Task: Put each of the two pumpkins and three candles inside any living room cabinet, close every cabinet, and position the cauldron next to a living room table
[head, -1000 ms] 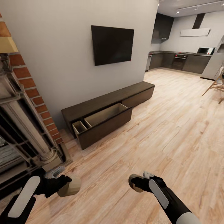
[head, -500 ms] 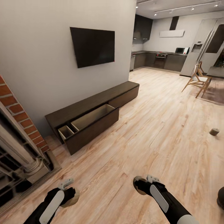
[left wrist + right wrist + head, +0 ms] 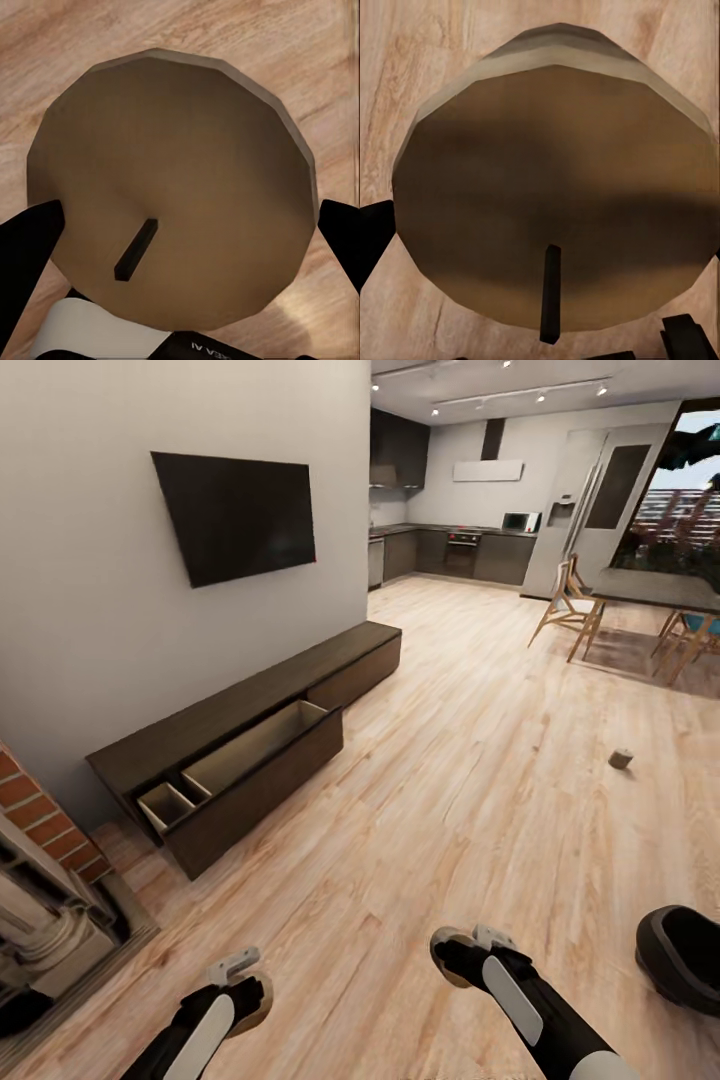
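Head view: the left gripper [image 3: 243, 988] sits low over the wood floor [image 3: 450, 780], clamped on a tan candle [image 3: 252, 1003] whose edge peeks out beside it. The right gripper [image 3: 450, 957] likewise grips a second candle [image 3: 447, 966]. A third candle [image 3: 620, 759] stands on the floor well to the right, near the dining chairs [image 3: 570, 605]. The black cauldron [image 3: 682, 957] rests on the floor just right of the right arm. The long dark cabinet [image 3: 240, 745] runs along the grey wall under a wall-mounted screen [image 3: 235, 515]; one drawer [image 3: 245, 760] is pulled out, its compartments bare.

Left wrist view: the candle's [image 3: 172, 187] flat round top with its short dark wick [image 3: 136, 249] sits between two black fingers [image 3: 26, 247], which touch its sides. Partial mirrored lettering shows on the gripper body, too cut off to read.

Right wrist view: the second candle [image 3: 559, 187], wick [image 3: 551, 292] pointing toward the camera, is pinched between dark fingers [image 3: 373, 232] at the edges.
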Controlling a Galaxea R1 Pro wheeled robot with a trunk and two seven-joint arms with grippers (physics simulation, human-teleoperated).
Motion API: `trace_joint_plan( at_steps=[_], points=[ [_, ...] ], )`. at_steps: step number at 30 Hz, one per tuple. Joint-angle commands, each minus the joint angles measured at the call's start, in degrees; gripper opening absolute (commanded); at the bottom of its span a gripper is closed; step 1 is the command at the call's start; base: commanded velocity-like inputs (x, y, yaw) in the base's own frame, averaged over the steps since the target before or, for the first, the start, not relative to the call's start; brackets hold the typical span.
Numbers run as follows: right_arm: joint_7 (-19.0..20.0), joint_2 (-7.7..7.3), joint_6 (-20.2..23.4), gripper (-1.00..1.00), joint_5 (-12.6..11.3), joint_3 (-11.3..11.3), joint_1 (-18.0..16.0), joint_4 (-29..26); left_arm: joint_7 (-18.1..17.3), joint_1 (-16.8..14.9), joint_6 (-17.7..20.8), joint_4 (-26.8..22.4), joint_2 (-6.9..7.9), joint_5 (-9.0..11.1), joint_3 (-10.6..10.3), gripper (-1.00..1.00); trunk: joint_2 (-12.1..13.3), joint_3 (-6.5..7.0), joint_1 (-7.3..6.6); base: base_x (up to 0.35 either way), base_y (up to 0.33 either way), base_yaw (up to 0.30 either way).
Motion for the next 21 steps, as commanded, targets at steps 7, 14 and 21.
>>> trace_joint_plan(
  at_steps=[7,14,21],
  points=[
    [-0.4,-0.04,-2.7,-1.0,-0.6,0.4,-0.1,2.6,0.5,0.0,-1.7,0.7,-0.92,0.1,-2.3,-1.0,0.0,-0.05,-0.01,0.0,0.0,-0.29],
    [0.3,-0.01,-5.5,-1.0,-0.6,0.4,-0.1,4.2,0.5,0.1,-2.5,0.8,-0.76,0.2,-2.5,-1.0,0.0,-0.05,-0.01,0.051,0.0,-0.29],
    [0.4,0.02,-5.6,-1.0,-0.6,0.5,-0.1,4.2,0.5,0.1,-2.5,0.9,-0.91,0.2,-2.6,-1.0,0.0,-0.05,-0.01,0.281,-0.006,-0.29]
  ],
)
